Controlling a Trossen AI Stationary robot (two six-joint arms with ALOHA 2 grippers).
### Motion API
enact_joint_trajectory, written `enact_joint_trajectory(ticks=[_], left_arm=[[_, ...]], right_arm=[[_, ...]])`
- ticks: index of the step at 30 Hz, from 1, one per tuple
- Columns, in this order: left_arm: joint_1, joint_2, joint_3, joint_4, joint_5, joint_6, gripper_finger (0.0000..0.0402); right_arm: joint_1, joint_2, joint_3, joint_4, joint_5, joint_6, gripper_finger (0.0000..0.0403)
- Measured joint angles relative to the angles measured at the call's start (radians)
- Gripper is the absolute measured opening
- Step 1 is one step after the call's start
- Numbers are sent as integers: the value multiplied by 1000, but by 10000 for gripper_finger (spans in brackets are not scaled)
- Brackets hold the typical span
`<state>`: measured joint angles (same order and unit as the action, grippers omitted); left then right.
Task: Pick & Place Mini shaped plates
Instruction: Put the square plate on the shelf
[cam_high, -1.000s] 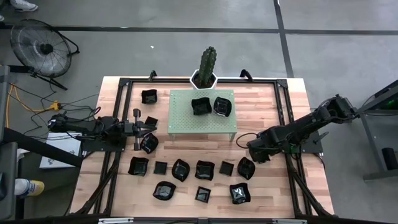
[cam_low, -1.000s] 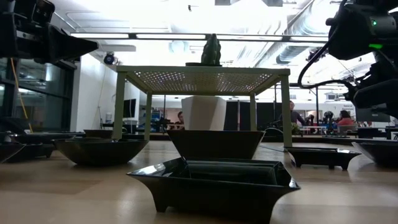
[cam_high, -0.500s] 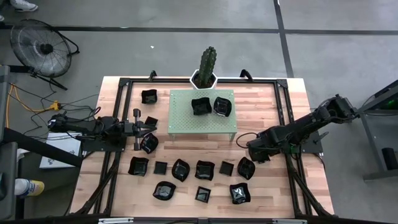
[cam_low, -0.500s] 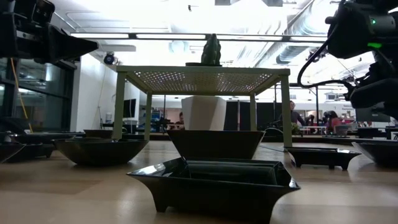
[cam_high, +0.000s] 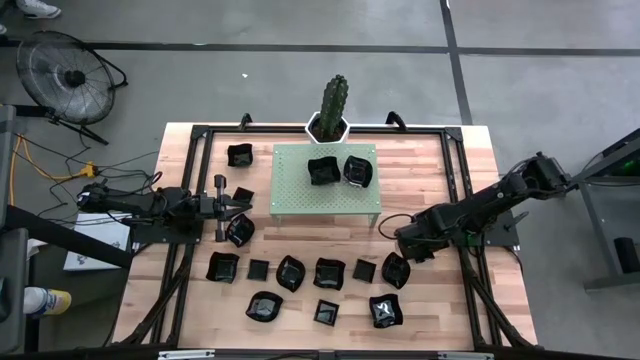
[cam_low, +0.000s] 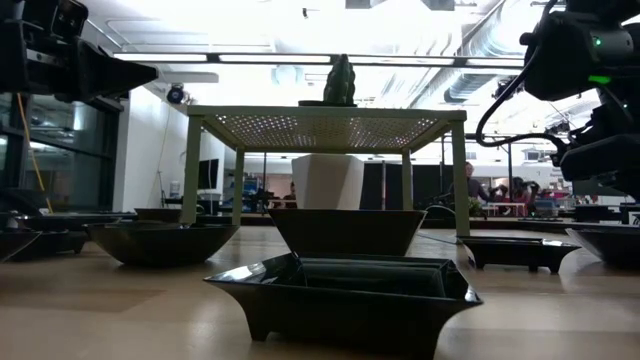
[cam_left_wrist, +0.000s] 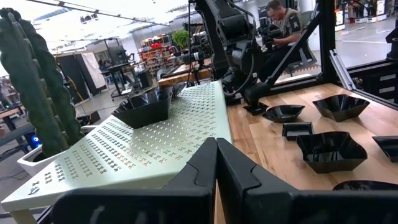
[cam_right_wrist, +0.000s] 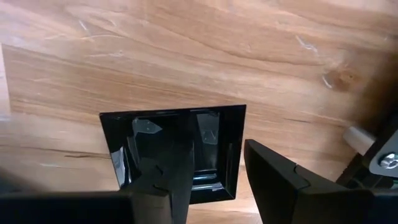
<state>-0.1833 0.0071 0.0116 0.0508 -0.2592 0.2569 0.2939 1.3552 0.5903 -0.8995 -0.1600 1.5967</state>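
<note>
Glossy black square plate (cam_right_wrist: 180, 149), raised rims, on grained wooden table (cam_right_wrist: 186, 56).

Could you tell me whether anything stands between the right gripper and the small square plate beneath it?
Nothing visible does. The right gripper hangs directly over the square plate, fingers open, one over the dish and one beyond its rim, with only bare table around.

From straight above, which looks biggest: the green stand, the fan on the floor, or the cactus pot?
1. Green stand, largest.
2. Fan, clearly smaller, though it sits lower on the floor, so it may look smaller than it is.
3. Cactus pot, smallest.
</note>
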Motion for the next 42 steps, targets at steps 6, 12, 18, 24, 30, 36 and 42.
enact_joint_trajectory(ticks=[6, 12, 18, 24, 30, 36, 42], left_arm=[[0, 0, 0, 0, 0, 0, 0], [0, 0, 0, 0, 0, 0, 0], [0, 0, 0, 0, 0, 0, 0], [0, 0, 0, 0, 0, 0, 0], [0, 0, 0, 0, 0, 0, 0], [0, 0, 0, 0, 0, 0, 0], [0, 0, 0, 0, 0, 0, 0]], right_arm=[[0, 0, 0, 0, 0, 0, 103], [0, 0, 0, 0, 0, -1, 49], [0, -2, 3, 0, -4, -7, 9], [0, -4, 6, -1, -3, -7, 5], [0, -29, 6, -4, 13, -4, 2], [0, -78, 6, -14, 42, 9, 0], [13, -143, 5, -24, 80, 40, 0]])
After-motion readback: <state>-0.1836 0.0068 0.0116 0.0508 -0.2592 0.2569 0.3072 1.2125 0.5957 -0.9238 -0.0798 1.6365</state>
